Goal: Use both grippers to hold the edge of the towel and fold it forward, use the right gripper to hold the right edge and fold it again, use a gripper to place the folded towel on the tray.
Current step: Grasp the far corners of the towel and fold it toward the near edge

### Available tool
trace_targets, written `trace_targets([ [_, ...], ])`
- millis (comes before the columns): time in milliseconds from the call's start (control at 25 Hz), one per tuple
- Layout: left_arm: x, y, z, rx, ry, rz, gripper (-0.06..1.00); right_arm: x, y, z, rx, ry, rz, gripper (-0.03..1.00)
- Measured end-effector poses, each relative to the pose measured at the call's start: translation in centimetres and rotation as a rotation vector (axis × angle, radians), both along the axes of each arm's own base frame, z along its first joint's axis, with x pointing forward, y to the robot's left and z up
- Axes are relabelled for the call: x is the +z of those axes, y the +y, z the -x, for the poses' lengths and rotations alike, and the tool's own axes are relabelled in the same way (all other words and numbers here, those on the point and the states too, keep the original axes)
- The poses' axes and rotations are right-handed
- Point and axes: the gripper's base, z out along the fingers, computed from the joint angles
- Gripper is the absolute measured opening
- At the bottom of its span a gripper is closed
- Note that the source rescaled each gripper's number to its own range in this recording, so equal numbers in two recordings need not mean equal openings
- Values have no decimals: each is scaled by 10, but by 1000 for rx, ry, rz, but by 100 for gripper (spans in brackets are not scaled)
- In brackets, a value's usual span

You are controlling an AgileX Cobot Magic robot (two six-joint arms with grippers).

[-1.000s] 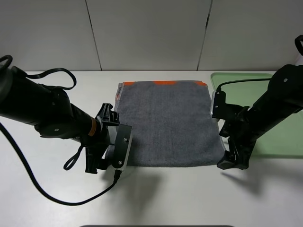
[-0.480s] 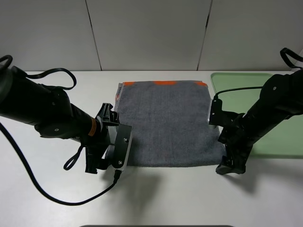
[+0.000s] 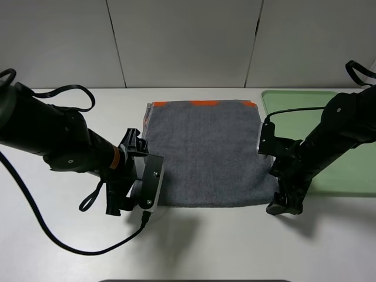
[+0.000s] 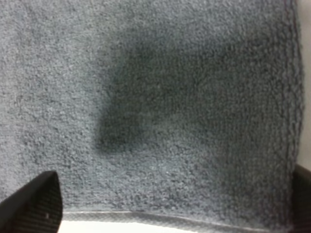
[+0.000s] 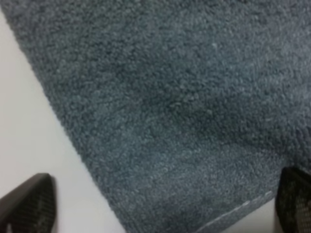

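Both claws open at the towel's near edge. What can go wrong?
1. Right claw straddles the towel's corner, one finger over bare table: closing may catch only the hem.
2. Left claw sits further onto the cloth; uneven grips could skew the fold.
3. The right arm hangs by the tray rim and might nudge it.

Nubby matt terry-cloth towel, smooth plastic tray, smooth matt white table

White table, grey wall (panel seams)
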Motion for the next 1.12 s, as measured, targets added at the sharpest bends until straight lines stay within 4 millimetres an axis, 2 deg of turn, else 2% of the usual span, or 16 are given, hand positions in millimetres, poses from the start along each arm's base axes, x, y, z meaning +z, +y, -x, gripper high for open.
trace_targets([
  [320, -3, 1, 1, 4, 13, -21, 73, 0, 0, 0, -2, 0, -1, 100],
  [560, -4, 2, 2, 7, 20, -37, 58, 0, 0, 0, -6, -1, -3, 88],
  [1000, -7, 4, 2, 12, 32, -59, 32, 0, 1, 0, -5, 9, -5, 50],
  [1080, -8, 4, 3, 12, 35, -61, 26, 0, 1, 0, -3, 13, -5, 42],
  [1120, -8, 4, 3, 12, 35, -61, 26, 0, 1, 0, -1, 14, -5, 33],
])
